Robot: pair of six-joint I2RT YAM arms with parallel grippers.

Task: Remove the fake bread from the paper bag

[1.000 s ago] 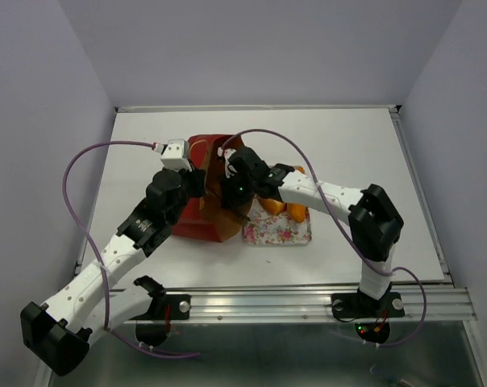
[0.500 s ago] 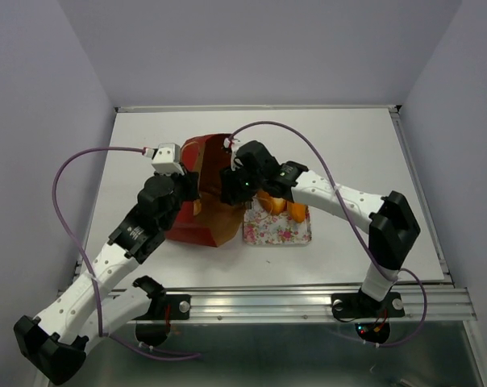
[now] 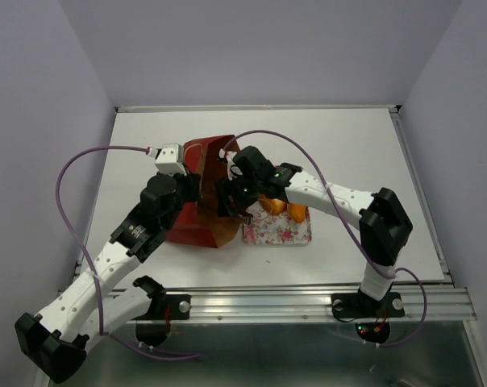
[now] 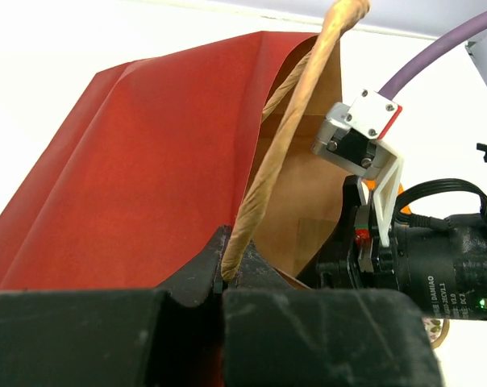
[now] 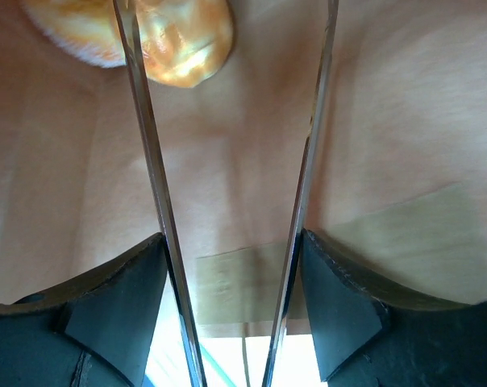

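Note:
The paper bag (image 3: 197, 218), red outside and brown inside, lies on its side with its mouth toward the right. My left gripper (image 4: 225, 274) is shut on the bag's cord handle (image 4: 296, 121), holding the mouth up. My right gripper (image 5: 227, 48) is open inside the bag (image 5: 227, 177), with metal tongs between its fingers (image 5: 151, 161). One glossy golden piece of fake bread (image 5: 167, 36) lies on the kraft wall ahead, up and to the left. From above, the right gripper (image 3: 226, 201) sits in the bag's mouth beside the left gripper (image 3: 193, 187).
A floral rectangular tray (image 3: 280, 232) lies just right of the bag, under the right forearm, with orange pastries (image 3: 276, 205) on its far side. In the left wrist view the right arm's wrist (image 4: 425, 258) is close beside the bag's mouth.
My right gripper has gone from shut to open and has risen slightly in the bag's mouth. The left gripper keeps its hold on the handle, shifted slightly.

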